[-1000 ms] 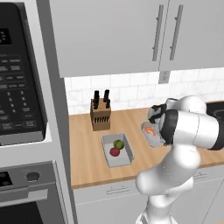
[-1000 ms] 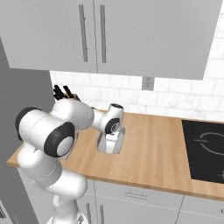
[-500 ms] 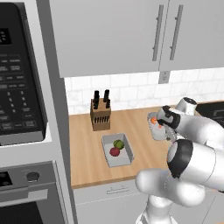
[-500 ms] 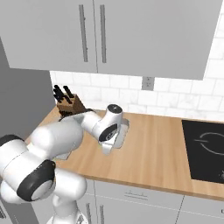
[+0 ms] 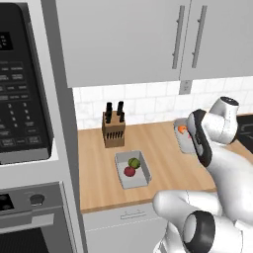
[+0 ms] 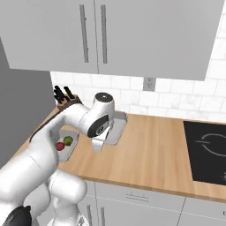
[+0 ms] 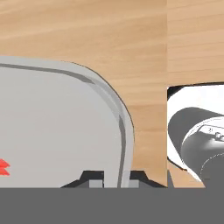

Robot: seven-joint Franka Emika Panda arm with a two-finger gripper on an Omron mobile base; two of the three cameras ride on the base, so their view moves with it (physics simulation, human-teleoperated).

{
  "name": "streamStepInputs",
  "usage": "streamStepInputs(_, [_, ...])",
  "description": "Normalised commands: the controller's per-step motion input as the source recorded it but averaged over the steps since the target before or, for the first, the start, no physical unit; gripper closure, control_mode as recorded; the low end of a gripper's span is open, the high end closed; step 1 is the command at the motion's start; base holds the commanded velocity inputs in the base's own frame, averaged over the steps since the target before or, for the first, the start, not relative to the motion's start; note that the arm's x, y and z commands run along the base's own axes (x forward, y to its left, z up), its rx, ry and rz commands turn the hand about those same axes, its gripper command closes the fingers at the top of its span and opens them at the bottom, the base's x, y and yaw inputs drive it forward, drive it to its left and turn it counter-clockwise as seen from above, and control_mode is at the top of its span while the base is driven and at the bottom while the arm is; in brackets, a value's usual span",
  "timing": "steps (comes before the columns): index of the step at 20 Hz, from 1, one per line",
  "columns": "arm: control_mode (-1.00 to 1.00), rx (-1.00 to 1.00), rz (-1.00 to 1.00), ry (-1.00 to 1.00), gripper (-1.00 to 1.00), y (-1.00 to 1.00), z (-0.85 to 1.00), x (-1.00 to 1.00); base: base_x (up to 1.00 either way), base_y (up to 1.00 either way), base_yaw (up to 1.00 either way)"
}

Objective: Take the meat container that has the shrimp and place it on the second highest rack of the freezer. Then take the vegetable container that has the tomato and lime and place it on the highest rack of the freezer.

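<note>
The meat container [image 7: 57,127] is a shallow grey tray held above the wooden counter, with a sliver of the orange shrimp [image 7: 2,167] at its left edge. My gripper [image 7: 118,177] is shut on the tray's rim, one dark fingertip on each side of the wall. The left base view shows the meat container [image 5: 185,139] and shrimp [image 5: 182,129] partly behind my arm. The vegetable container [image 5: 132,170] stands nearer the counter's front, holding the lime [image 5: 134,162] and tomato [image 5: 129,171]. It also appears as the vegetable container [image 6: 66,146] from the right base. The freezer and its racks are out of view.
A knife block [image 5: 113,129] stands against the tiled wall behind the vegetable container. A black-fronted oven and microwave column [image 5: 22,123] borders the counter on the left. A black cooktop [image 6: 207,150] lies on the right. Wall cabinets [image 6: 132,35] hang overhead.
My arm has swung its elbow around while the hand stayed at the meat container. The jaws have come together on the tray's rim.
</note>
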Motion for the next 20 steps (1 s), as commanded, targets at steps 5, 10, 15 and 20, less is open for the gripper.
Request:
streamStepInputs(5, [-1.0,0.0,0.0,-0.11,1.0,0.25,0.78,-0.88,0.0,0.0,0.0])
streamStepInputs(10, [-1.0,0.0,0.0,-0.01,1.0,0.2,0.67,-0.66,0.0,0.0,0.0])
streamStepInputs(15, [-1.0,0.0,0.0,-0.1,1.0,0.17,0.41,-0.72,0.0,0.0,0.0])
streamStepInputs(20, [-1.0,-0.01,0.0,-0.14,1.0,0.65,0.15,-0.66,0.0,0.0,0.0])
